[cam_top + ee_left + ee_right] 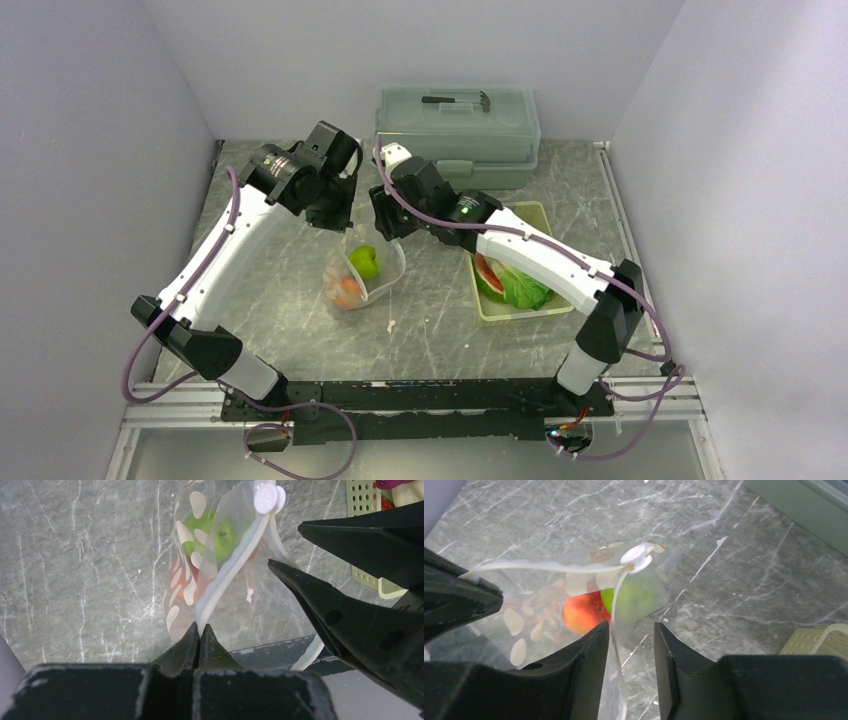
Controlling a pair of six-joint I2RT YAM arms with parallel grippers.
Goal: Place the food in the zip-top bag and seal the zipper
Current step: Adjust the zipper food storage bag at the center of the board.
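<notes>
A grey, marble-patterned table (300,330) filled the floor of a small booth with plain pale walls (90,150). A dark metal rail (400,395) ran along the near edge, where the two arms were bolted.

A lidded grey-green box (458,125) stood against the back wall. To the right of centre lay a pale yellow-green perforated tray (490,312) holding leafy green lettuce (525,290) and a red watermelon slice (487,272). A magenta piece (395,484) showed at the tray's edge in the left wrist view. The right arm (540,255) stretched across the tray and hid part of it.

The clear bag (365,275) with white dots hung near the middle of the table, between the two grippers. It had a green fruit (636,597) and an orange-red fruit (583,612) inside. Its mouth was open, the zipper strip (235,565) parting below a round white slider tab (636,558).

The left gripper (200,630) was closed tight, pinching the zipper strip along one side of the mouth. The right gripper (631,630) had a gap between its jaws. The bag's edge ran down through that gap and touched one finger, well clear of the other. In the left wrist view, the right gripper's black fingers covered much of the right side.
</notes>
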